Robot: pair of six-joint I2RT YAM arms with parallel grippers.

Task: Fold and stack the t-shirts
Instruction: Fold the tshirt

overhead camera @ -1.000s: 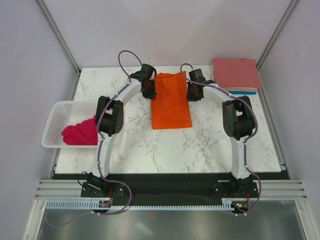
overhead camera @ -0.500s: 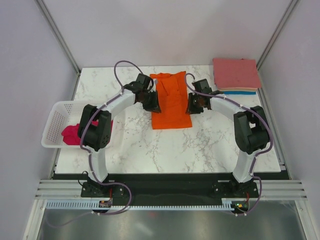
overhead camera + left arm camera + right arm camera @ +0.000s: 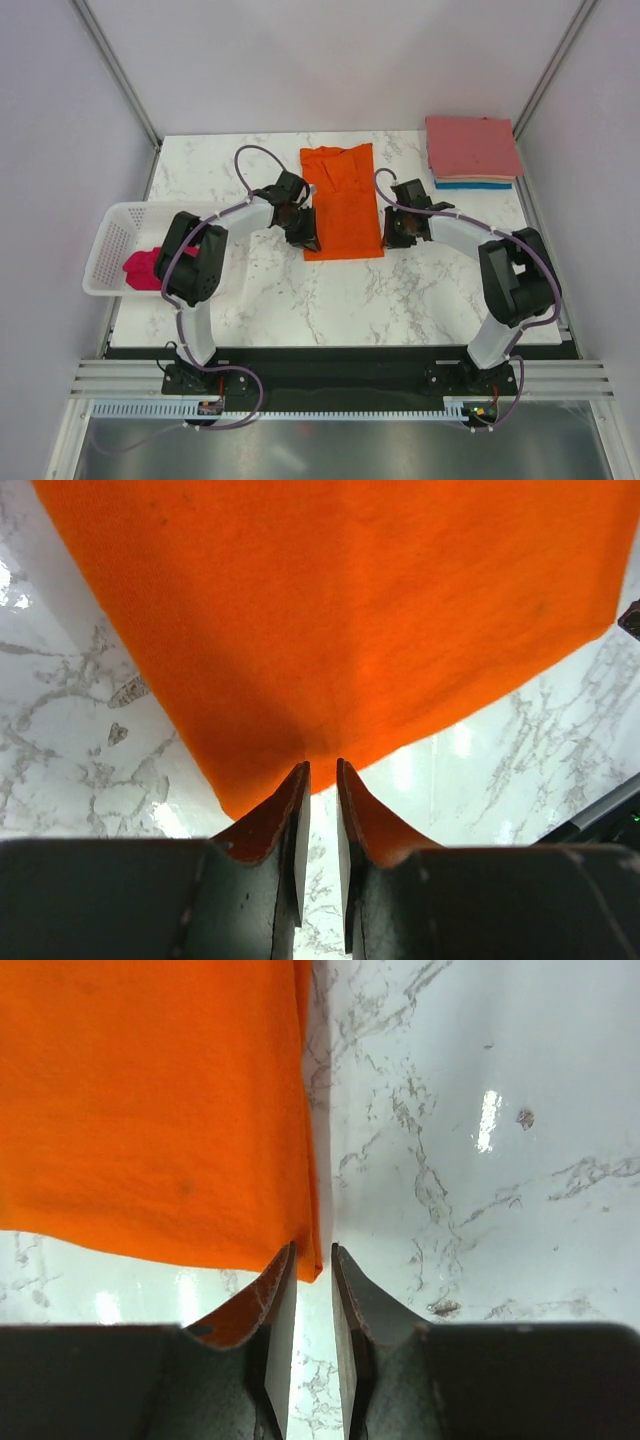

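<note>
Grip depth matters: left fingers [image 3: 285, 830] and right fingers [image 3: 275, 1330], slightly parted, meet the bright orange cloth t-shirt [image 3: 340, 200] at its six-o'clock corners; we should bite deeper.

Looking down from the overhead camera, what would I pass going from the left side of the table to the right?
white basket holding the magenta shirt → left gripper → orange shirt → right gripper → stack of folded shirts
</note>
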